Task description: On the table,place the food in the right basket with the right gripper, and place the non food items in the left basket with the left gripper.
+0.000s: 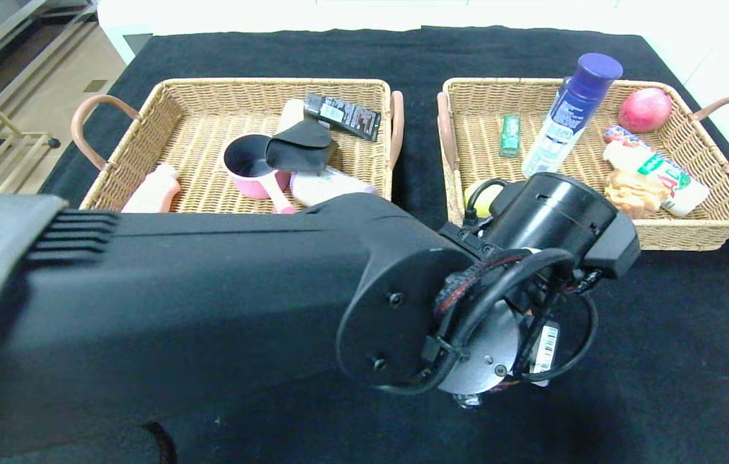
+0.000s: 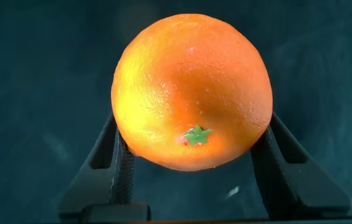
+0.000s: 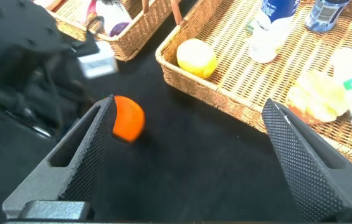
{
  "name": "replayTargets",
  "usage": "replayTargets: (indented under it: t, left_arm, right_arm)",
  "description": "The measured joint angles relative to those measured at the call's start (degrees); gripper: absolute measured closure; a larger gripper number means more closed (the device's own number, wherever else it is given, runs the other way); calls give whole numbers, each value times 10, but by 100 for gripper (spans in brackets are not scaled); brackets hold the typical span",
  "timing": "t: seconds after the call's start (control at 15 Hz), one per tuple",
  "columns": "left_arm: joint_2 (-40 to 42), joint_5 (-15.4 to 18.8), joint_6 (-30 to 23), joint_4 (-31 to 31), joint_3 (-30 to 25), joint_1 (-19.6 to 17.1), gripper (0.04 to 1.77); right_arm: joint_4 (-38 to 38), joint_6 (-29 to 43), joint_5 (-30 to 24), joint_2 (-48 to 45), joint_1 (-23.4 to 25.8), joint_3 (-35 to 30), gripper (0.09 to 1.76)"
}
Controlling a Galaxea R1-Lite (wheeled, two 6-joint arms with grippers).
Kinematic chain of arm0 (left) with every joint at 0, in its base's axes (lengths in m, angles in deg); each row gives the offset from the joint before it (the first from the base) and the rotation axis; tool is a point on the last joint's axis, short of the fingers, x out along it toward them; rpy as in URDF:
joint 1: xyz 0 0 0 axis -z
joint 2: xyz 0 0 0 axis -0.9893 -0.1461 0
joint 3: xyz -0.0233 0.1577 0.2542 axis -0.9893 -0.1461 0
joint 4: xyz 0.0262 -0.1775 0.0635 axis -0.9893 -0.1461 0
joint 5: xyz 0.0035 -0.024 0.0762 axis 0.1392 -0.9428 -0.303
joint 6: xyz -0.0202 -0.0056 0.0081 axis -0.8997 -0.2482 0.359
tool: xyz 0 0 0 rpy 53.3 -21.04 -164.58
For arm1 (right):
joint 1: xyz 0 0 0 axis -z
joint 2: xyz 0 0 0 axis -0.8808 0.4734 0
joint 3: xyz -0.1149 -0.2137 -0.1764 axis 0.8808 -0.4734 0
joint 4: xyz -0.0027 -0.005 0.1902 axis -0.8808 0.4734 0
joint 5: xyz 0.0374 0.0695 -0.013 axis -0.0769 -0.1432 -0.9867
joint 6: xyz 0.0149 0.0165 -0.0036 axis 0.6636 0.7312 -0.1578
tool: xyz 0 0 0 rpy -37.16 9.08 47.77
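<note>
The round orange with its green stem star sits between the two dark fingers of my left gripper, which press on both its sides over the black table. In the head view the left arm fills the foreground and hides its own fingers and the orange. The right wrist view shows the orange beside the left arm, in front of the right basket. My right gripper hangs open and empty above the cloth near that basket.
The left basket holds a pink saucepan, black pouch, white canister and dark packet. The right basket holds a blue-capped bottle, red apple, bun and lemon.
</note>
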Motion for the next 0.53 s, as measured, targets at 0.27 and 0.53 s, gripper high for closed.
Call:
replayTargets:
  t: [0.27, 0.53]
  left_arm:
    - [-28, -2, 2, 2, 16, 1, 70]
    - [-38, -5, 1, 1, 16, 0, 71]
  right_arm:
    - [0, -1, 0, 2, 0, -3, 14]
    - [0, -2, -1, 16, -2, -6, 14]
